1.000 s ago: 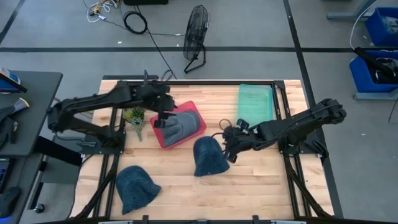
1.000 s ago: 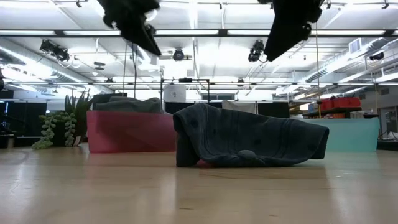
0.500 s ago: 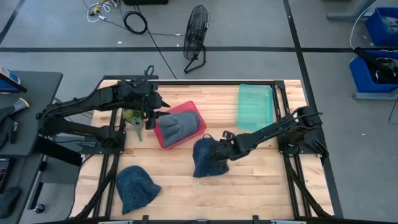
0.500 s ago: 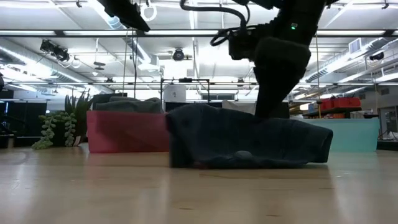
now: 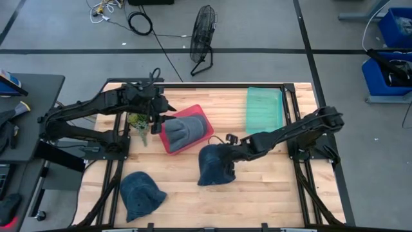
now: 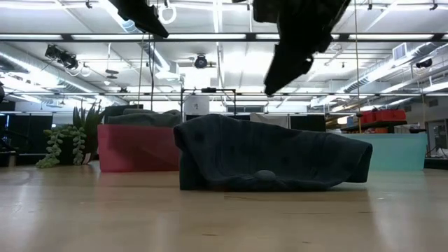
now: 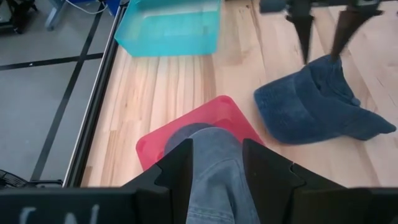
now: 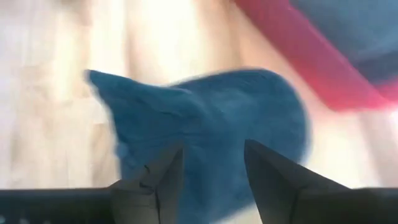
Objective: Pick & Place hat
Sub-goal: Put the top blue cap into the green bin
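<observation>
A dark blue hat [image 5: 215, 166] [image 6: 273, 154] [image 7: 317, 106] [image 8: 217, 118] lies crumpled on the wooden table at its middle. My right gripper [image 5: 222, 143] [image 6: 280, 77] [image 8: 211, 149] hangs open just above the hat's far-right edge and is clear of it in the low view. A grey hat [image 5: 185, 131] [image 7: 214, 168] lies in the red tray [image 5: 172, 145] [image 7: 155, 146]. My left gripper [image 5: 156, 121] [image 7: 217, 146] is open, high above the tray's left side. A second blue hat [image 5: 141, 192] lies near the table's near-left corner.
A teal bin [image 5: 264, 108] [image 7: 171, 28] stands at the far right of the table. A small potted plant [image 5: 138, 120] [image 6: 66, 143] sits left of the red tray. Bare wood lies near and right of the middle hat. A floor fan stands beyond the far edge.
My right gripper moved left from beside the middle blue hat, came down onto it, then rose clear. The hat slid a little toward the table's left and spread wider. My left gripper rose a little above the red tray's left side.
</observation>
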### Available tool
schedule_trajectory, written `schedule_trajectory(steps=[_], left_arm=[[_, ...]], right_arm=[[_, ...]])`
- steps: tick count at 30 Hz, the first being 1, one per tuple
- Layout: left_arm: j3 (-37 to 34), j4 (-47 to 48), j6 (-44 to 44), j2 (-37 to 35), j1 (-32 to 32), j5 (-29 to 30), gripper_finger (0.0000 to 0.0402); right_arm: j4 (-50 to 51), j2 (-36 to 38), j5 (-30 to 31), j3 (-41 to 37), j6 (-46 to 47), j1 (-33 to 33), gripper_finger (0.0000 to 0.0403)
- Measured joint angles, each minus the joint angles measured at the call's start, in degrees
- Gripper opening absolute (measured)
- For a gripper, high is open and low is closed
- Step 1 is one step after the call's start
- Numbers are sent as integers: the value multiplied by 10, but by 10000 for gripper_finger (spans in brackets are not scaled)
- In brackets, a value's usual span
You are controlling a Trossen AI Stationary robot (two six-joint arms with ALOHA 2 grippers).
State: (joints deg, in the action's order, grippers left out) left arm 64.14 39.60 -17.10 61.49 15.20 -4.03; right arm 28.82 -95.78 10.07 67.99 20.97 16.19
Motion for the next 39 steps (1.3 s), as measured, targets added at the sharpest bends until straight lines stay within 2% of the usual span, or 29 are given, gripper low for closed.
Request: schedule_trajectory(steps=[3, 7, 12, 15, 18, 19, 21, 25, 30, 35, 39], left_arm=[[0, 0, 0, 0, 0, 0, 142], [0, 3, -1, 0, 0, 0, 142], [0, 2, 0, 0, 0, 0, 142], [0, 5, 0, 0, 0, 0, 142], [0, 10, 0, 0, 0, 0, 142], [0, 10, 0, 0, 0, 0, 142], [0, 10, 0, 0, 0, 0, 142], [0, 13, 0, 0, 0, 0, 142], [0, 14, 0, 0, 0, 0, 142], [0, 15, 0, 0, 0, 0, 142], [0, 15, 0, 0, 0, 0, 142]], right_arm=[[-41, -19, -25, -20, -11, -1, 173], [-43, -44, -22, -46, -5, -1, 173], [-42, -64, 74, -62, 6, -2, 161], [-45, -59, 53, -61, -7, -11, 113], [-38, -40, 20, -58, -5, -20, 32], [-20, -32, 8, -53, -2, -24, 17], [32, -13, 7, -35, 22, -31, 15], [208, 41, 58, 30, 102, -43, 10], [437, 118, 220, 89, 227, -52, 7], [586, 197, 308, 61, 372, -87, 5], [598, 252, 326, -12, 399, -136, 5]])
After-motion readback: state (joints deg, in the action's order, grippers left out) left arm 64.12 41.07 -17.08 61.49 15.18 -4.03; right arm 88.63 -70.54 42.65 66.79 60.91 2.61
